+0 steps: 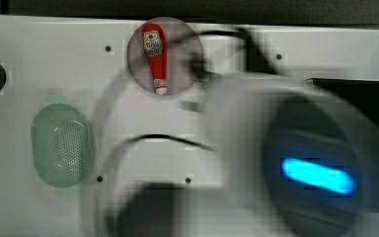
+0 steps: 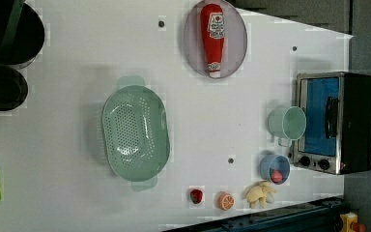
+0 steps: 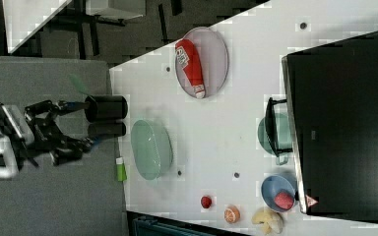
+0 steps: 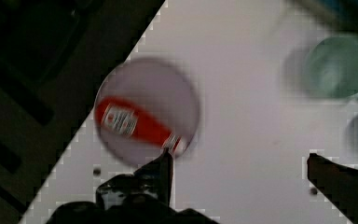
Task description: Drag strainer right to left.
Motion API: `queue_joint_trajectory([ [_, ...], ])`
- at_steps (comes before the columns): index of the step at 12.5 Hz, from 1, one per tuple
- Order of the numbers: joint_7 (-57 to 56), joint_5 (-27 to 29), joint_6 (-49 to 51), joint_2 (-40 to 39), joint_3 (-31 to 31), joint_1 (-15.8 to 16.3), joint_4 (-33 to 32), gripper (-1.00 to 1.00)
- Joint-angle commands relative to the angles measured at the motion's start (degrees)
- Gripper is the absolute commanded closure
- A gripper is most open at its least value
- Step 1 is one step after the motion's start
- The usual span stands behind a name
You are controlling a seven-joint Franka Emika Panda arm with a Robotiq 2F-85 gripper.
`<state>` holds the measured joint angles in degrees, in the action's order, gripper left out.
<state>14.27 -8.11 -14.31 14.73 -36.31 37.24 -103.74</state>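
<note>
Pincer [image 4: 237, 163] spread, holding nothing; one strainer [image 2: 135, 132], one plate [image 2: 216, 38], one ketchup bottle [image 2: 212, 36].

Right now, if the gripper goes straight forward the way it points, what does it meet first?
Judging by the wrist view, the open gripper points down at bare white table, between the plate holding the ketchup bottle and the green mug. Probably the table first; depth is unclear.

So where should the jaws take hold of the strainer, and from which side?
Probably the small tab handle at one narrow end of the strainer, taken from above. The basin lies flat and open side up, and its oval body looks wide for the jaws; the tabs stick out clear of it.
</note>
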Motion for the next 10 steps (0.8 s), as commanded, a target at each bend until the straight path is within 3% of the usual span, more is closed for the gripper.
queue_joint_trajectory([
  [1,-11.63,-1.49,5.14,-1.58,-3.14,-0.21,-2.52,-1.0],
  [10,-11.63,-1.49,6.17,-2.79,-4.65,-0.24,-2.57,-1.0],
])
